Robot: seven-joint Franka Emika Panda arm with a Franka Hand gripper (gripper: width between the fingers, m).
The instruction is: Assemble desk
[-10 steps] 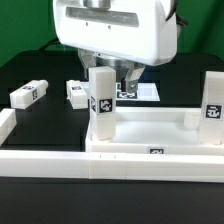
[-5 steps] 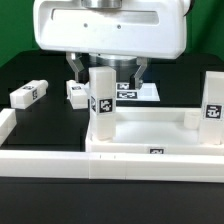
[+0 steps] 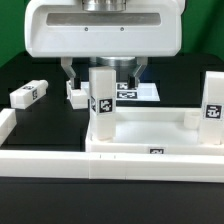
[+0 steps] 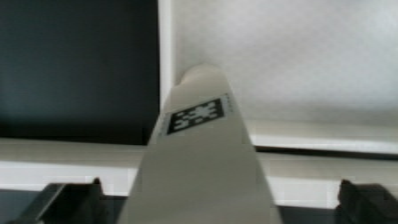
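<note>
The gripper (image 3: 103, 72) hangs over the corner of the desk top (image 3: 150, 135) on the exterior view's left, with its jaws mostly open and nothing held between them. An upright leg (image 3: 100, 100) stands in that corner with its tag facing the camera. The dark fingers (image 3: 139, 72) sit one on each side of the leg's upper end, apart from it. In the wrist view the same leg (image 4: 199, 150) rises up the middle of the picture. There is a clear gap between it and each of the fingers (image 4: 68, 200) at its two sides, and the desk top (image 4: 285, 70) lies pale beyond it. The desk top rests on the black table (image 3: 30, 65), just behind a long white rail (image 3: 40, 165) that runs along the front. A second upright leg (image 3: 213, 108) stands in the corner on the exterior view's right. Further back on the table, one loose leg (image 3: 30, 93) lies flat towards the exterior view's left. Another loose leg (image 3: 80, 92) lies near it, just beside a finger as seen from here. The marker board (image 3: 145, 92) lies behind the gripper.
</note>
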